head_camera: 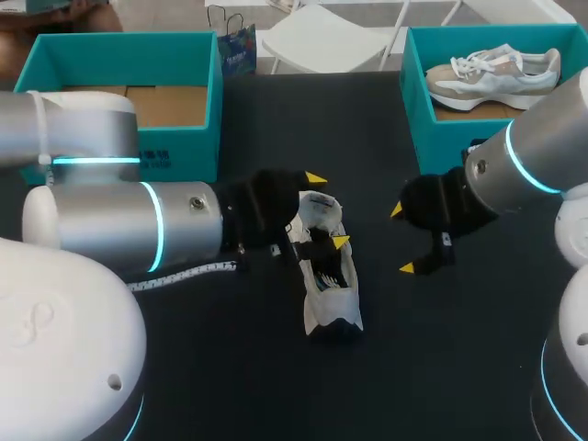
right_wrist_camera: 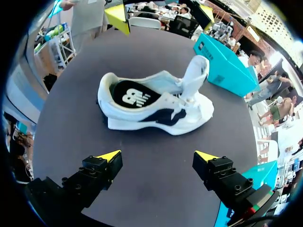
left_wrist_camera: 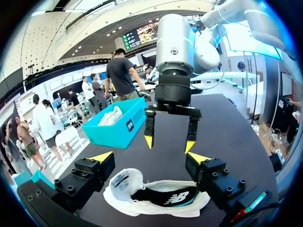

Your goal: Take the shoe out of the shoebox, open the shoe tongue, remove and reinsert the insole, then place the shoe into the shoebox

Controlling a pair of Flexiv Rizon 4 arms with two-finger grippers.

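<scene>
Head view shows the white shoe point(head_camera: 331, 294) lying near the middle of the dark surface point(head_camera: 230, 367). The left gripper point(head_camera: 328, 209) hangs over its 12 o'clock end, fingers spread wide and not gripping it. The right gripper point(head_camera: 402, 239) hangs near the shoe at 3 o'clock, fingers wide and empty, and a teal shoebox point(head_camera: 413, 119) holding a second shoe point(head_camera: 496, 73) sits at 1 o'clock.

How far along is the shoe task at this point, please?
Done: the white sneaker with dark panels is out, lying on the black table, tongue raised. In hand: nothing; the left gripper hangs open over it, the right gripper open beside. The black insole sits inside; whether it was already removed, I cannot tell. Left: returning it to a teal shoebox.
</scene>
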